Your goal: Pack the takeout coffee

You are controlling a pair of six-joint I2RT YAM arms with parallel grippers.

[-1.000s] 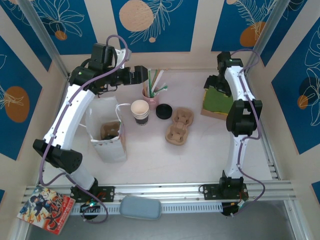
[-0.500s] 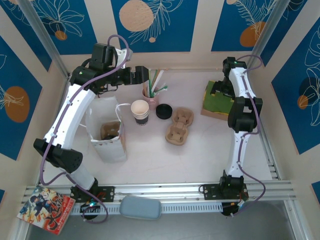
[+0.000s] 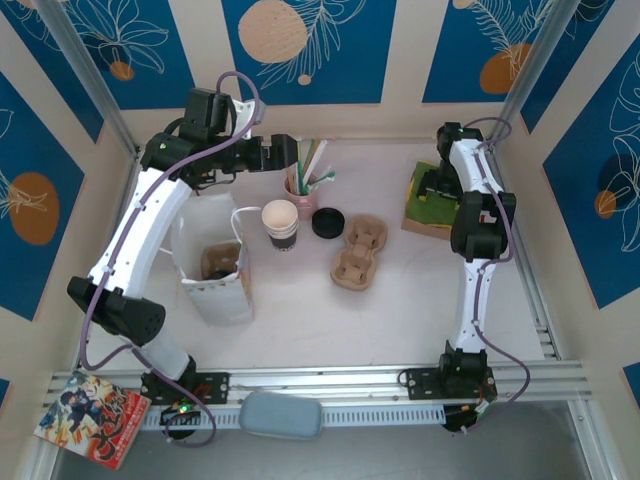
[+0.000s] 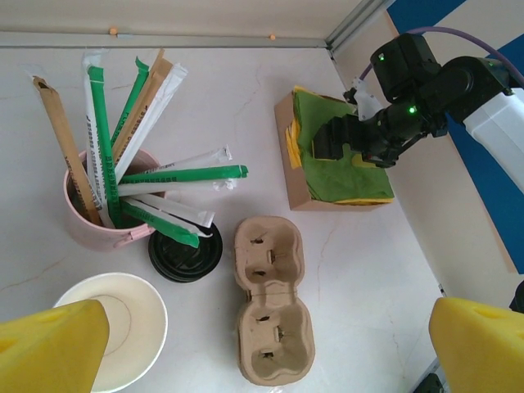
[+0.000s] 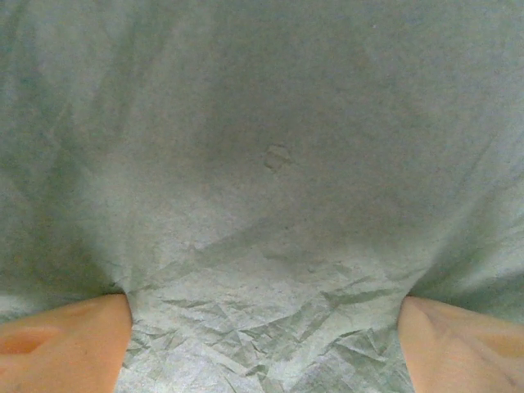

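CHANGE: right gripper [image 5: 262, 344] is now down on the green napkins [image 5: 262, 164] at 2 o'clock, fingers apart, tips pressing paper | left gripper [image 3: 290, 155] wide apart, 11 o'clock | takeout coffee [image 3: 222, 262] apparently inside the white bag [image 3: 215, 295], 9 o'clock | likely napkin next

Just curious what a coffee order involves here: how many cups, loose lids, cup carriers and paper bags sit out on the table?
Cups: more than 2, the stack of open white paper cups and the pink cup of straws
Loose black lid: 1
Cardboard cup carrier: 1
White paper bag: 1
Total: more than 5, not counting what is inside the bag, too unclear to tell.
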